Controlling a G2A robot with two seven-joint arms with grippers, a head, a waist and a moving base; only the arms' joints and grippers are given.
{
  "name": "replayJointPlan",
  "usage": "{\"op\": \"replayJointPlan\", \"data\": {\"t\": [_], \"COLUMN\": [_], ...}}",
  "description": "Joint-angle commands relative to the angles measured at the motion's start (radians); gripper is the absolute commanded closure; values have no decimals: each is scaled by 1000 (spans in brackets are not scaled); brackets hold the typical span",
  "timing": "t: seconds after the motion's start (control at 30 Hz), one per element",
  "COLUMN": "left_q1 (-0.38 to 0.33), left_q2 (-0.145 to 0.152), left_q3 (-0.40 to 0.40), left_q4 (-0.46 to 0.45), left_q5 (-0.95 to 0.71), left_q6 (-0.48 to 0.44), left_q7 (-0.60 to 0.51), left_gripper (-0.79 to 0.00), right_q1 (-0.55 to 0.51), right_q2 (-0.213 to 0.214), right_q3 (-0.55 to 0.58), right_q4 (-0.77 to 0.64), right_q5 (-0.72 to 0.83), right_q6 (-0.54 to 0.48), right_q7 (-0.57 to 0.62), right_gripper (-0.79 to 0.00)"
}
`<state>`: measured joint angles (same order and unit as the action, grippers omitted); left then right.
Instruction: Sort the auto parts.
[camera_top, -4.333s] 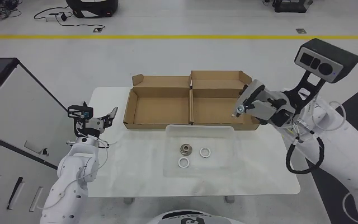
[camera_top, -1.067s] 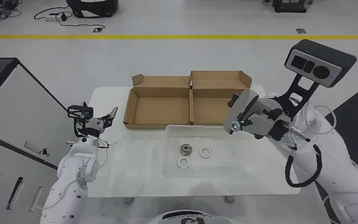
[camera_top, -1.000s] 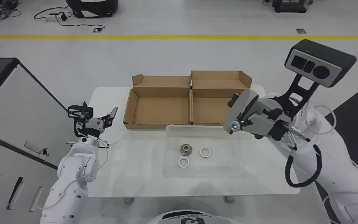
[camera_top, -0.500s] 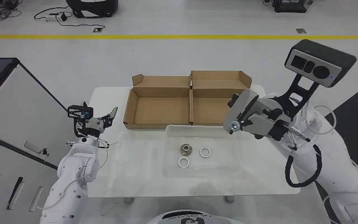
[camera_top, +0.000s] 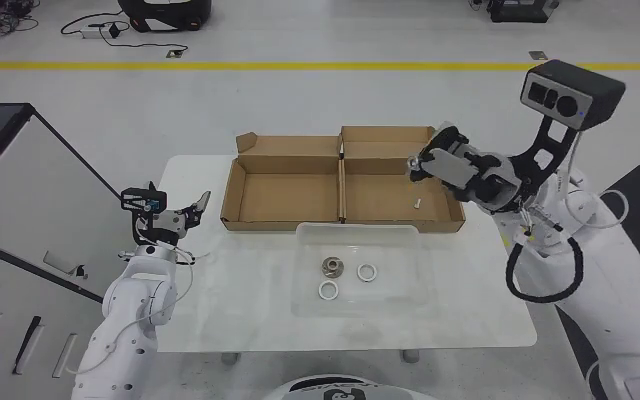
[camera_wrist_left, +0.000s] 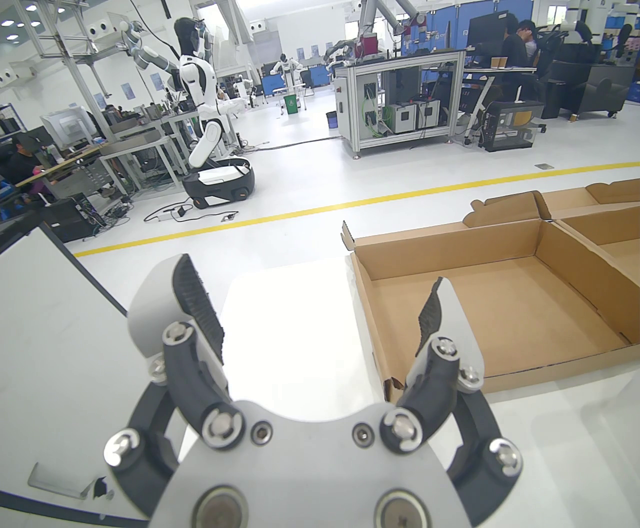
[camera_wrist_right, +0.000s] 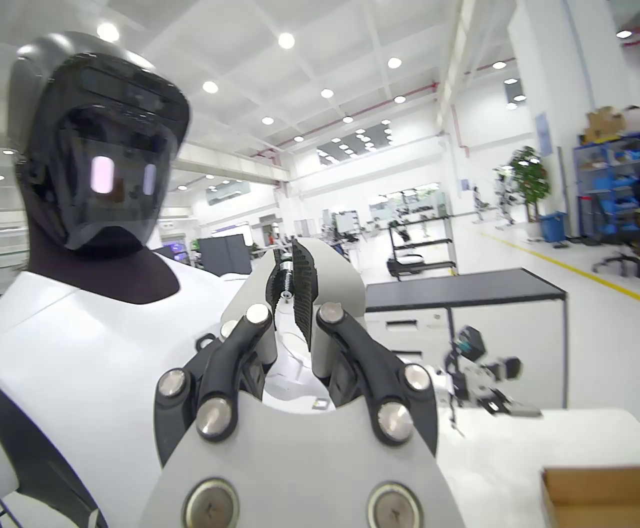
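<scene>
The right gripper (camera_top: 412, 166) hangs over the far part of the right cardboard box (camera_top: 380, 200), with the arm coming in from the table's right edge. In the right wrist view its ribbed pads are drawn almost together, and the right gripper (camera_wrist_right: 289, 272) pinches a small threaded metal piece (camera_wrist_right: 285, 281) between them, near the tips. On the floor of that same box lies a small pale piece (camera_top: 418, 204), apart from the walls (too small to name more closely).

The left cardboard box (camera_top: 285, 198) stands touching the right one, side by side at the far half of the white table (camera_top: 250, 300). Just in front of the boxes sits a clear plastic tray (camera_top: 400, 290). Three parts lie in it: a round grey metal part (camera_top: 330, 266), a white ring (camera_top: 367, 271) just beside it, and a second white ring (camera_top: 328, 290) on the near side of the metal part.

The left gripper (camera_top: 180, 200) is held above the table's left edge, well apart from the tray. In the left wrist view the left gripper (camera_wrist_left: 315, 305) has its fingers (camera_wrist_left: 195, 295) spread wide with nothing between them, and the left cardboard box (camera_wrist_left: 500, 310) is just beside one fingertip.
</scene>
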<state>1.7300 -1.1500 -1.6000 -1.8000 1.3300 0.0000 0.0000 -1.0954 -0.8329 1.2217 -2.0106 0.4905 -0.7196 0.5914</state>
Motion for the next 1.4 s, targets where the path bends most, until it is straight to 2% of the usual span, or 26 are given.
{"op": "replayJointPlan", "data": {"t": [0.0,0.17,0.37,0.53,0.7,0.83,1.07,1.37], "left_q1": [0,0,0,0,0,0,0,0], "left_q2": [0,0,0,0,0,0,0,0], "left_q3": [0,0,0,0,0,0,0,0], "left_q4": [0,0,0,0,0,0,0,0], "left_q5": [0,0,0,0,0,0,0,0], "left_q6": [0,0,0,0,0,0,0,0], "left_q7": [0,0,0,0,0,0,0,0], "left_gripper": [-785,-785,-785,-785,-785,-785,-785,-785], "right_q1": [-23,6,170,349,516,615,746,866], "right_q2": [9,30,28,6,-31,-68,-139,-246], "right_q3": [54,154,107,-36,-201,-326,-516,-742], "right_q4": [17,64,181,310,452,551,708,942], "right_q5": [-39,-185,-332,-487,-655,-717,-819,-901], "right_q6": [77,200,261,278,234,194,122,91], "right_q7": [36,218,365,456,534,571,627,600], "right_gripper": [0,0,0,0,0,0,0,0]}}
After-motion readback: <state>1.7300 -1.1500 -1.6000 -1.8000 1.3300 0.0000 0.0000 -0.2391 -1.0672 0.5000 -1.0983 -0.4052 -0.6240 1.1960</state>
